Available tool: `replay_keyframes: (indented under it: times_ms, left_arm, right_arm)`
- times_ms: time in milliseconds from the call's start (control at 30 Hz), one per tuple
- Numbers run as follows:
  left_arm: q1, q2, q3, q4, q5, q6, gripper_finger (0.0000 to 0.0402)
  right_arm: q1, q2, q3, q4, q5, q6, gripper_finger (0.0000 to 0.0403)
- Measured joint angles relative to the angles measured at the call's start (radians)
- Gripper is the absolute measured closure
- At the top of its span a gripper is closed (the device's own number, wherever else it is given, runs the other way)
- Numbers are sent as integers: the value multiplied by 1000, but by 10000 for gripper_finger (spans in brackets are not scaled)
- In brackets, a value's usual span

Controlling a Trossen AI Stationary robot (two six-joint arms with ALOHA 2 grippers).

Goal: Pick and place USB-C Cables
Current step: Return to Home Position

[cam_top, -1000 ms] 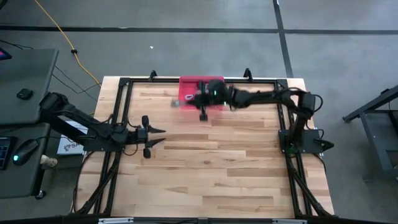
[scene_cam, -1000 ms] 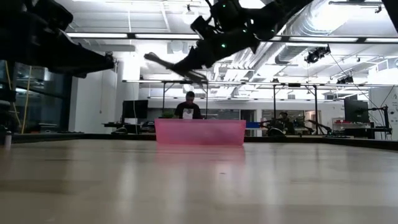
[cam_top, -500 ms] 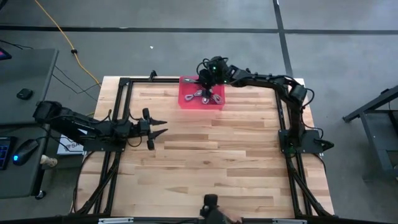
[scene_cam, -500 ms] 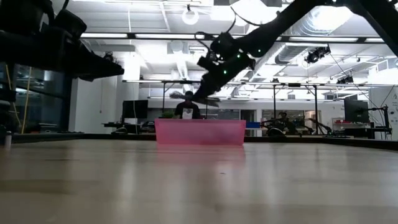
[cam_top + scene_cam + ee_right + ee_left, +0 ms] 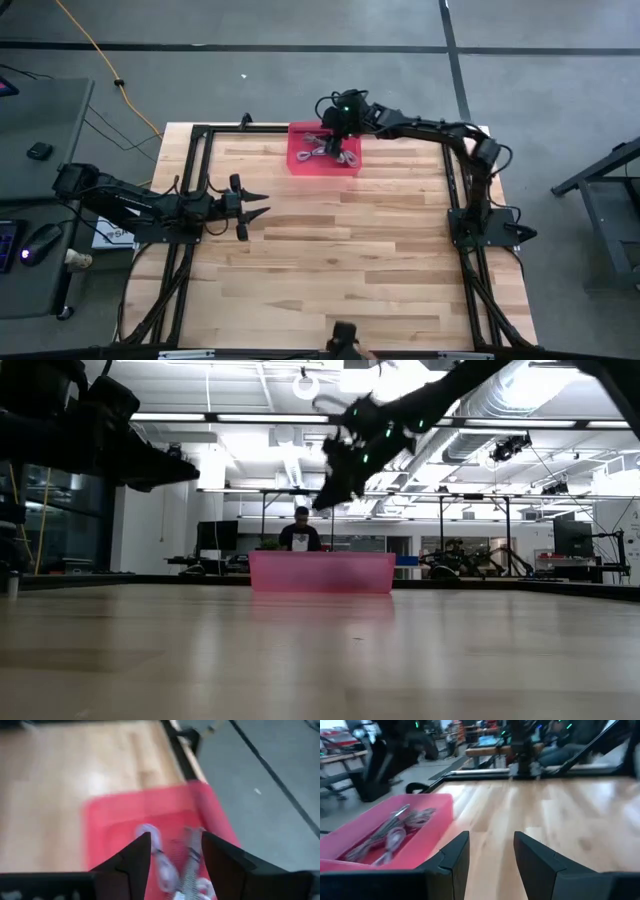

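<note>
Several grey braided USB-C cables (image 5: 326, 149) lie bundled on the floor of a pink tray (image 5: 300, 160) at the table's far edge; they also show in the left wrist view (image 5: 395, 831) and the right wrist view (image 5: 165, 865). My right gripper (image 5: 338, 128) hangs open above the tray's far right part, fingers pointing down at the cables (image 5: 172, 845), clear of the tray (image 5: 322, 572) in the low view. My left gripper (image 5: 258, 207) waits open above the table's left middle, pointing toward the right (image 5: 490, 847).
A black frame (image 5: 200, 135) runs around the tabletop's edges. Bare wood (image 5: 350, 260) spreads across the middle and near part. A yellow cord (image 5: 95, 50) lies on the floor beyond the far left corner. A person (image 5: 302, 532) sits beyond the table.
My right gripper has gone from the tray's near edge toward the far edge, over the tray, dropped a little and tipped further down. The grey cable seen at its fingertips no longer shows there. My left gripper has shifted slightly toward the far edge.
</note>
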State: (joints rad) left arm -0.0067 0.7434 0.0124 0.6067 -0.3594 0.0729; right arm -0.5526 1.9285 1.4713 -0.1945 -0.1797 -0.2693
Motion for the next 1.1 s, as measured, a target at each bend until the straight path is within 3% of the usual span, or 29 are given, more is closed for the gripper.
replay_keyframes:
  times_ms: [167, 433, 600, 733, 867, 967, 1100]
  left_arm:
    - [1, -41, 2, 66, 182, -17, 268]
    - [61, -171, 26, 89, 172, -30, 268]
    - [89, -280, 26, 60, 172, -17, 268]
    - [99, -374, 26, 13, 171, -17, 268]
    - [99, -460, 26, -74, 171, -34, 268]
    - [99, -509, 26, -208, 169, -66, 268]
    - [99, -546, 25, -414, 167, -114, 268]
  right_arm:
    - [71, -118, 2, -128, -73, -4, 241]
    - [262, -324, 2, -268, 19, -113, 263]
    - [322, -454, -30, -315, 23, -132, 273]
    - [326, -588, -173, -275, 81, -103, 274]
    - [345, -732, -376, -120, 104, -34, 275]
    - [383, -825, -498, -20, 110, 3, 275]
    - [435, -930, -648, 45, 196, 47, 275]
